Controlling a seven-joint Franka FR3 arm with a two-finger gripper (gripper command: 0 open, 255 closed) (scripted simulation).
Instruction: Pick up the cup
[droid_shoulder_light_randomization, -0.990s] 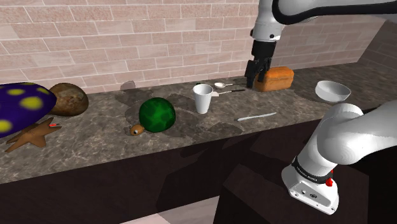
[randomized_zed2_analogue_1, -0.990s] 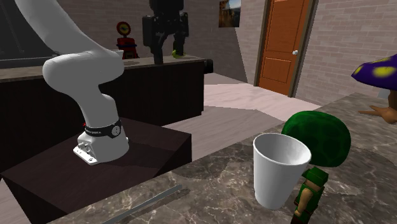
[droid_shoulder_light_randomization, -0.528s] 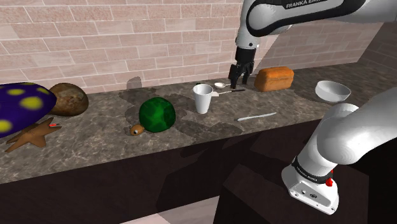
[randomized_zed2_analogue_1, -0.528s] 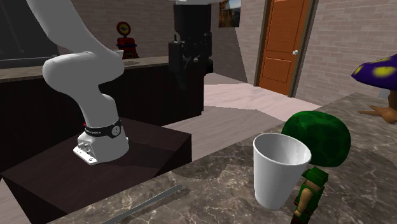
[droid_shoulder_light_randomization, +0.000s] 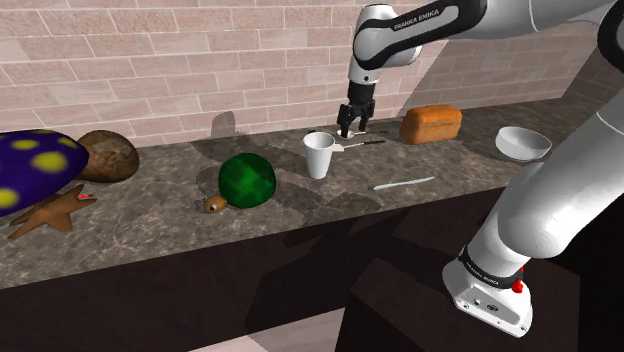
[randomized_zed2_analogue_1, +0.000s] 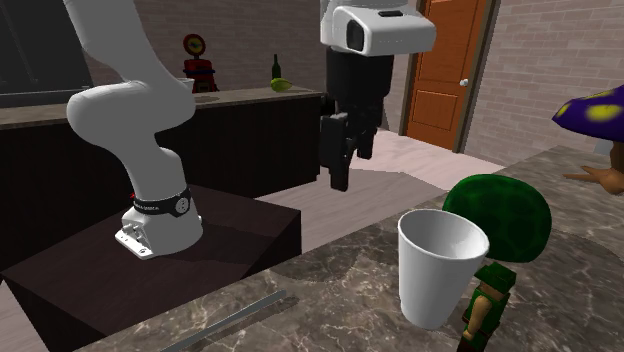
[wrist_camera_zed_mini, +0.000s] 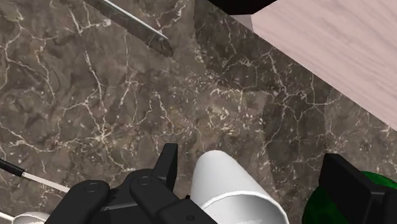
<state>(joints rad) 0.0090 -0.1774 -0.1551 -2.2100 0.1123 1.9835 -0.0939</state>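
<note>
Above and off to one side of the cup on the worktop, the jaws (spread wide, not yet around it) have swung in from further off, so the rest of the approach, descent and closure remain.

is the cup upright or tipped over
Upright: the white cup stands on its narrower base on the counter, with its open mouth facing up.

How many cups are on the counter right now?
1. The white cup stands upright on the dark marbled counter, between the green-shelled toy and the bread loaf, with the open gripper hovering close by. That toy could hide another.
</note>
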